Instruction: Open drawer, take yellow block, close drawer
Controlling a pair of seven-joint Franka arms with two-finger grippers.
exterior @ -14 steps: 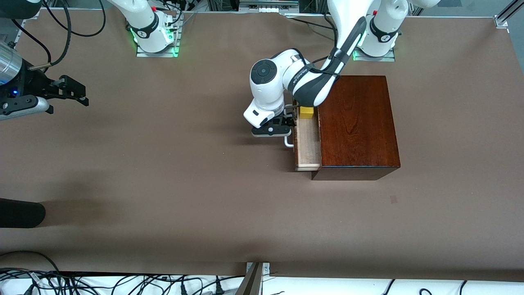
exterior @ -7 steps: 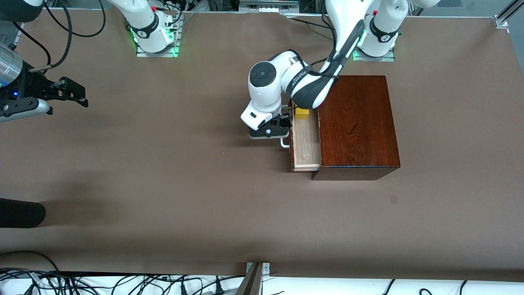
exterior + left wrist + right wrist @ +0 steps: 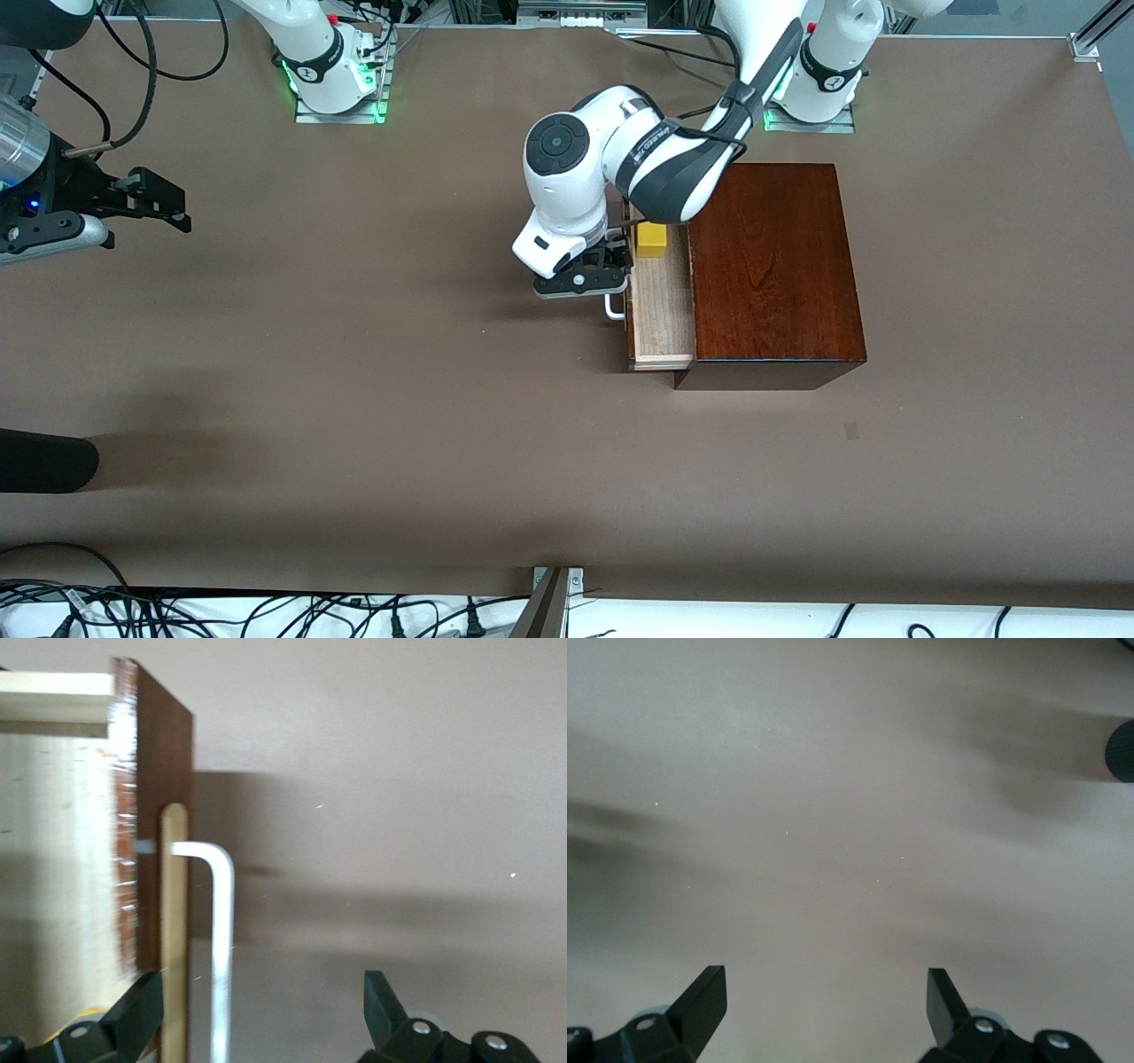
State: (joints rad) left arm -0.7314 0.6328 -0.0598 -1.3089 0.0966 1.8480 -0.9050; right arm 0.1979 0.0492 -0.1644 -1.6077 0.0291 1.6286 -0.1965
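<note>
On the brown table (image 3: 354, 399) I see the drawer (image 3: 660, 301) drawn further out than a second ago, the left gripper (image 3: 611, 266) open at its handle (image 3: 614, 307), the yellow block (image 3: 651, 239) uncovered inside, the right gripper (image 3: 168, 208) waiting open.

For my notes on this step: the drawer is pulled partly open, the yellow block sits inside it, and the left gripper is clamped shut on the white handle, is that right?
Not quite. The left wrist view shows the left gripper open, its fingers standing apart on either side of the white handle, not clamped on it. The drawer is indeed partly open, with the yellow block inside.
</note>
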